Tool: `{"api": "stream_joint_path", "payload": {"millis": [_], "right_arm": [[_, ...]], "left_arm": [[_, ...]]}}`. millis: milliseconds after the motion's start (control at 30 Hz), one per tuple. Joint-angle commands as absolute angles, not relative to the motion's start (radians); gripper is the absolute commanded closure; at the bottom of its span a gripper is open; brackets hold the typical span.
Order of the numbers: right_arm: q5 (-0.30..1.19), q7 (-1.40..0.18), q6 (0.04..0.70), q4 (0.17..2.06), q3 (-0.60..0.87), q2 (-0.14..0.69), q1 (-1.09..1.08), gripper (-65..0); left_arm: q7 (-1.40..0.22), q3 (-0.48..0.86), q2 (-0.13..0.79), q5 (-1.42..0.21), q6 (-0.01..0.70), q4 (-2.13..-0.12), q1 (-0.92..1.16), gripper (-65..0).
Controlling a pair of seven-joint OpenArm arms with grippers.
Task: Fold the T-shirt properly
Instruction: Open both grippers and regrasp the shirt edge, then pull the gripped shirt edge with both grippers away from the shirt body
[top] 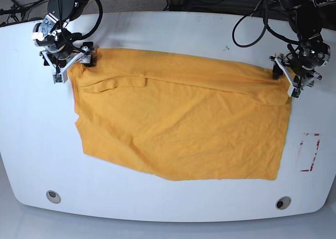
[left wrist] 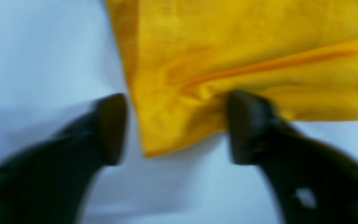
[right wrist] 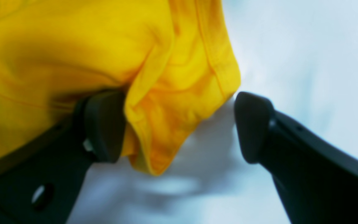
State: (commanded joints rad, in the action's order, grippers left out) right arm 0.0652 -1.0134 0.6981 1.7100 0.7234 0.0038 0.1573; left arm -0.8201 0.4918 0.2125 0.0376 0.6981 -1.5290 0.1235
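Observation:
The orange-yellow T-shirt (top: 178, 118) lies spread on the white table (top: 173, 31), wrinkled, with a folded band along its far edge. At its far left corner in the base view is my right gripper (top: 73, 60). In the right wrist view that gripper (right wrist: 179, 124) is open, with a bunched hemmed corner (right wrist: 172, 102) between its fingers and resting against the left one. My left gripper (top: 284, 77) is at the far right corner. It (left wrist: 176, 127) is open around a pointed corner of cloth (left wrist: 166, 124), and the right finger (left wrist: 250, 124) touches the fabric.
A red-outlined rectangle (top: 310, 152) is marked on the table right of the shirt. Two round holes (top: 52, 196) (top: 283, 203) sit near the front edge. Cables (top: 252, 18) hang behind the right-hand arm.

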Motion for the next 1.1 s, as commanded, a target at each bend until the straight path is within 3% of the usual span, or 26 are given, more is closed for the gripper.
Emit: {"api": "stream_joint_path", "payload": {"millis": [300, 367, 733, 1100], "right_arm": [[0.064, -1.018, 0.698, 1.71, 0.723, 0.005, 0.162, -3.0], [0.062, -1.018, 0.698, 1.713, 0.723, 0.005, 0.165, 0.0], [0.067, -1.02, 0.698, 1.728, 0.723, 0.031, 0.249, -1.4], [0.064, -1.02, 0.698, 1.865, 0.723, 0.039, 0.38, -1.4]], "left_arm": [[-0.829, 0.492, 0.209, 0.039, 0.698, -1.537, 0.145, -3.5], [-0.829, 0.492, 0.209, 0.039, 0.698, -1.54, 0.163, -1.0], [-0.829, 0.492, 0.209, 0.039, 0.698, -1.666, 0.294, 0.0], [-0.829, 0.492, 0.209, 0.039, 0.698, -1.742, 0.449, 0.0]]}}
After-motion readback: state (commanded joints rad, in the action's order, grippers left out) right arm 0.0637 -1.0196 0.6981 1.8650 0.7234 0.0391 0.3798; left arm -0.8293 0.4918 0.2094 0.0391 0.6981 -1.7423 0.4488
